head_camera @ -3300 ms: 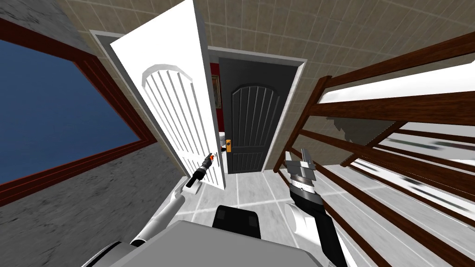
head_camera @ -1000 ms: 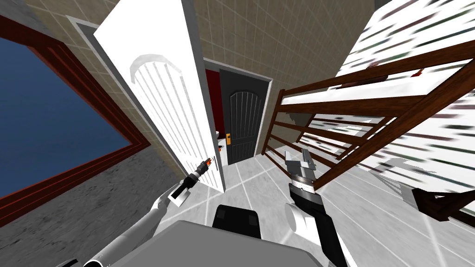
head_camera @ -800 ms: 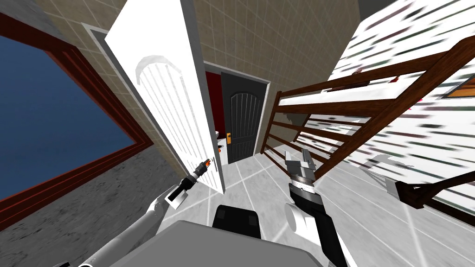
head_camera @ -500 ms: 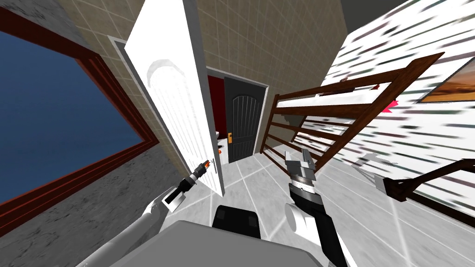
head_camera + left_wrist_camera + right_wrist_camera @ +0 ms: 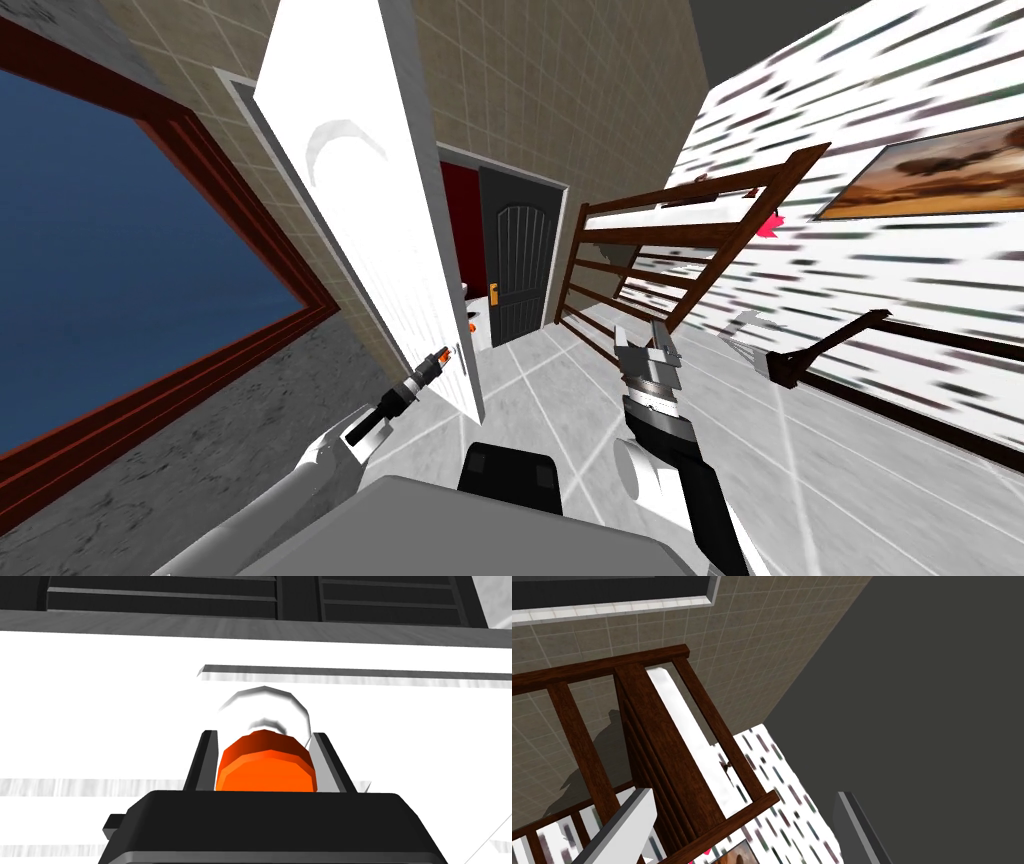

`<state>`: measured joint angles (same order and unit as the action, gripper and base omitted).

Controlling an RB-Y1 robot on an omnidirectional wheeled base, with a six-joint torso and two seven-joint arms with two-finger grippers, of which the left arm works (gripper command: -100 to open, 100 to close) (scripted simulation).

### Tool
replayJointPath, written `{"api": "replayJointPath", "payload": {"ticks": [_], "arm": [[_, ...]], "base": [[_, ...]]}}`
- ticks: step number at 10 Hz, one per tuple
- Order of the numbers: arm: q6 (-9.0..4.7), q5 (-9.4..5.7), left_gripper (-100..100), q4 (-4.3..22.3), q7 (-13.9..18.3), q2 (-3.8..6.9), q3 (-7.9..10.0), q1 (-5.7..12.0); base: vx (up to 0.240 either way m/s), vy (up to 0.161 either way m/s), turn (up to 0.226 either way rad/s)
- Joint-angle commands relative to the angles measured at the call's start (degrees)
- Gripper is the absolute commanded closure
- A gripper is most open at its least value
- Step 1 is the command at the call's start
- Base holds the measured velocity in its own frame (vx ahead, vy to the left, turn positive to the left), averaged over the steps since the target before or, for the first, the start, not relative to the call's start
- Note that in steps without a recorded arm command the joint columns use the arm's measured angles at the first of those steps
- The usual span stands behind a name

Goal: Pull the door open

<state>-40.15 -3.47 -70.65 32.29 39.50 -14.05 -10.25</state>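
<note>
The white panelled door (image 5: 380, 230) stands swung well out from its frame, almost edge-on to me in the head view. Low on its free edge is an orange round knob (image 5: 446, 352). My left gripper (image 5: 440, 359) is shut on that knob. In the left wrist view the orange knob (image 5: 265, 768) sits between the two fingers (image 5: 206, 761), pressed on both sides, with the white door face (image 5: 100, 716) right behind it. My right gripper (image 5: 640, 345) hangs open over the floor to the right, nothing between its fingers (image 5: 624, 826).
Through the opening stands a dark door (image 5: 520, 260) with an orange handle. A brown wooden bunk frame (image 5: 650, 260) rises on the right, close to the right gripper. A red-framed blue window (image 5: 120, 270) fills the left wall. The floor (image 5: 560, 390) is grey tile.
The door has swung wider and now stands more edge-on. My base and head have moved, so the bunk frame slid away toward the centre. The left gripper stays on the knob.
</note>
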Motion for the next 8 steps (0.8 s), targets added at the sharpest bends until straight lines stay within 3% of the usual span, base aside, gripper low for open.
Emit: {"api": "replayJointPath", "payload": {"ticks": [1,6,7,8], "arm": [[-1.06,0.04,100,0.25,0.43,0.69,-0.17,-0.33],[-4.63,0.17,100,1.19,2.00,2.87,-1.03,-1.03],[-4.12,0.25,100,0.96,1.76,2.47,-1.17,-0.98],[-6.42,0.49,100,2.38,1.95,2.74,-1.28,-1.51]], "base": [[-0.166,0.099,-0.121],[-0.175,0.118,-0.114],[-0.077,0.044,-0.025],[0.000,0.000,0.000]]}}
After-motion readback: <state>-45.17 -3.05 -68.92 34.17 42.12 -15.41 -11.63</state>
